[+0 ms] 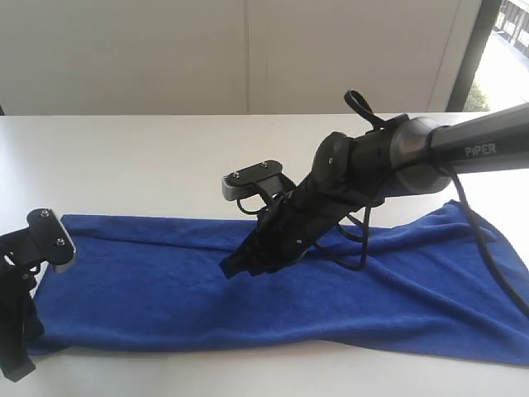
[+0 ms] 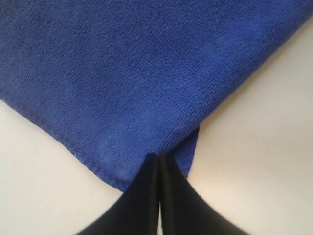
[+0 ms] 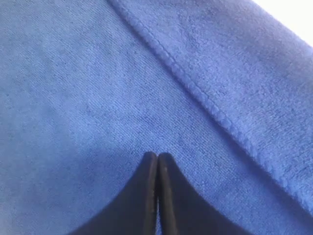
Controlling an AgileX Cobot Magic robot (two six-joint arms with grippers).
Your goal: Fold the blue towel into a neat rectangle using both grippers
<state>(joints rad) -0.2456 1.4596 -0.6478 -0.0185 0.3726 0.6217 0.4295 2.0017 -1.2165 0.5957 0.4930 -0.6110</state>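
Note:
The blue towel (image 1: 165, 281) lies spread lengthwise on the white table (image 1: 124, 157), folded over along its length, with a stitched hem (image 3: 195, 93) running across the top layer. My left gripper (image 1: 18, 364) is at the towel's near left corner. In the left wrist view its fingers (image 2: 159, 155) are pressed together, tips over that corner of the towel (image 2: 122, 73), and I see no cloth between them. My right gripper (image 1: 235, 266) hangs tilted over the towel's middle, shut, its tips (image 3: 157, 154) just above the towel (image 3: 73, 98) and holding nothing.
The right arm (image 1: 463, 149) reaches in from the right, and its black cable (image 1: 488, 256) loops over the towel's right end. A pale wall (image 1: 165, 50) stands behind the table. Bare tabletop shows behind the towel and in a narrow strip in front of it.

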